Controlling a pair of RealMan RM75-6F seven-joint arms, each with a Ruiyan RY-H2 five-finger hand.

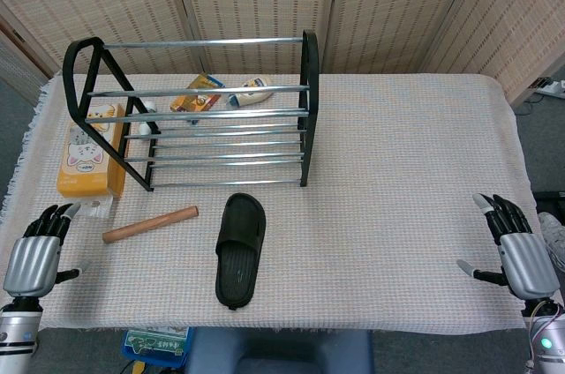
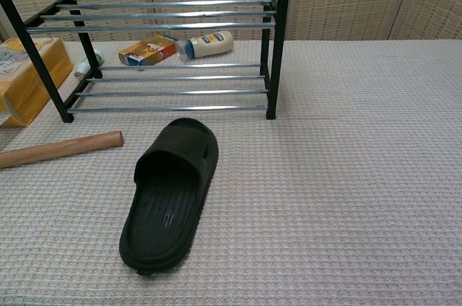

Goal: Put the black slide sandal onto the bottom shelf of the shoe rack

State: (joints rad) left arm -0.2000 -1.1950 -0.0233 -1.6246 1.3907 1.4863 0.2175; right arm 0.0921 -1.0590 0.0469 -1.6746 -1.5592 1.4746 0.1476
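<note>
The black slide sandal [image 1: 240,249] [image 2: 170,192] lies flat on the cloth, sole down, toe end toward the shoe rack [image 1: 212,118] [image 2: 170,46] just behind it. The rack is black-framed with metal rod shelves, and its bottom shelf [image 2: 173,92] holds nothing. My left hand [image 1: 35,250] hovers over the table's front left corner, fingers apart and holding nothing. Over the front right corner my right hand [image 1: 516,250] does the same. Both hands are far from the sandal and do not show in the chest view.
A wooden rolling pin [image 1: 150,224] [image 2: 58,149] lies left of the sandal. A yellow tissue box [image 1: 90,149] [image 2: 25,79] sits beside the rack's left end. Behind the rack lie an orange packet [image 1: 199,92] [image 2: 148,50] and a white bottle [image 1: 252,92] [image 2: 209,45].
</note>
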